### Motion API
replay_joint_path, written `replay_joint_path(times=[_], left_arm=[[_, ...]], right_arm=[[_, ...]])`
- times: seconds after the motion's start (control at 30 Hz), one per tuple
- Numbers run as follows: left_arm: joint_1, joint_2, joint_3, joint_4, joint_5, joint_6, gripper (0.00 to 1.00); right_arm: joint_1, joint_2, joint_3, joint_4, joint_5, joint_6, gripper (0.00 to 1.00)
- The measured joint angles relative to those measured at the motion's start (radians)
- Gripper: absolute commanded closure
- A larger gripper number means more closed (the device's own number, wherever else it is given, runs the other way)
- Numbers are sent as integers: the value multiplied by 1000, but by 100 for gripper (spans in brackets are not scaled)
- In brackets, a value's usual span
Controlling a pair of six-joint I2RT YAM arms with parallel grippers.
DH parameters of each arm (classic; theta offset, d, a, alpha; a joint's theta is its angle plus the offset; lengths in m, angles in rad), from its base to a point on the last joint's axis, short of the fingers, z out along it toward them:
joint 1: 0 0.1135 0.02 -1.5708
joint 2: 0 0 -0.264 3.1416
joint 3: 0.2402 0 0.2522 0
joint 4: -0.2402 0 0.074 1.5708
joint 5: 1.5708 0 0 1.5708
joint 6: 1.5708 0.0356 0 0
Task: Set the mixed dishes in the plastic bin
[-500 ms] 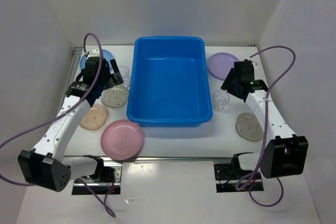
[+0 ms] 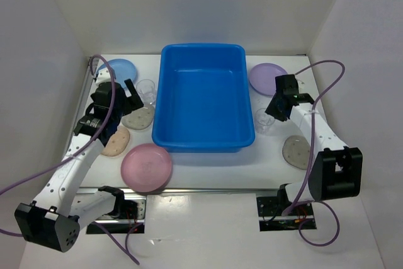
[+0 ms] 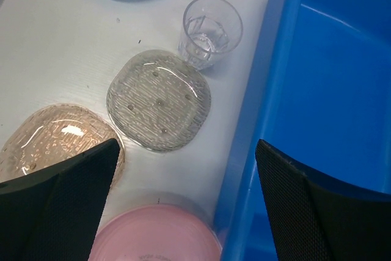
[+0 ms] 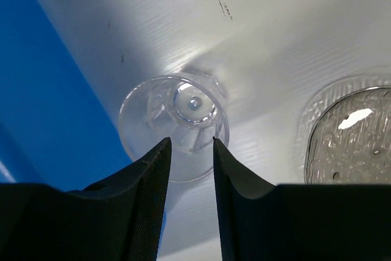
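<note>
The blue plastic bin [image 2: 201,137] stands mid-table. Left of it lie a light blue plate [image 2: 119,67], a clear cup [image 2: 147,91], a grey speckled plate [image 2: 138,116], a beige plate [image 2: 116,141] and a pink plate [image 2: 146,167]. My left gripper [image 2: 132,96] hangs wide open and empty above the grey plate [image 3: 159,101], near the bin's wall [image 3: 275,90]. To the bin's right are a lavender plate [image 2: 267,78], a clear cup [image 2: 264,120] and a grey plate [image 2: 297,152]. My right gripper [image 4: 190,142] hovers over that cup [image 4: 183,114], jaws a narrow gap apart, holding nothing.
White walls close in the table at the back and on both sides. A metal rail runs along the left edge. The arm cables loop above both sides. The bin's inside holds nothing.
My left arm has pulled back toward the near side, uncovering the light blue plate. My right gripper has moved down toward the clear cup.
</note>
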State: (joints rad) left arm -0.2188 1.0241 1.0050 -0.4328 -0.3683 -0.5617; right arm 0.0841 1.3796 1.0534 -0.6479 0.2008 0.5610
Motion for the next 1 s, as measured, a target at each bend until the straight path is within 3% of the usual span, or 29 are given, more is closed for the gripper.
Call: replay_joint_path(times=[0.07,0.13,0.63,0.8,0.9,1.0], left_arm=[[0,0,-11,5,3,0,1],[0,0,-15,8,5,0,1],[0,11,-22,52,24,0,1],[0,15,-23,53,30,0,1],[0,15,-23,56,31,0,1],[0,15,-23,59,32,0,1]], right_arm=[[0,7,0,-11,5,1,61],[0,10,0,-26,8,1,69],[0,58,-17,-89,20,23,69],[0,88,-17,-92,18,30,77],[0,113,-17,-88,18,33,96],[0,119,-17,-80,5,44,99]])
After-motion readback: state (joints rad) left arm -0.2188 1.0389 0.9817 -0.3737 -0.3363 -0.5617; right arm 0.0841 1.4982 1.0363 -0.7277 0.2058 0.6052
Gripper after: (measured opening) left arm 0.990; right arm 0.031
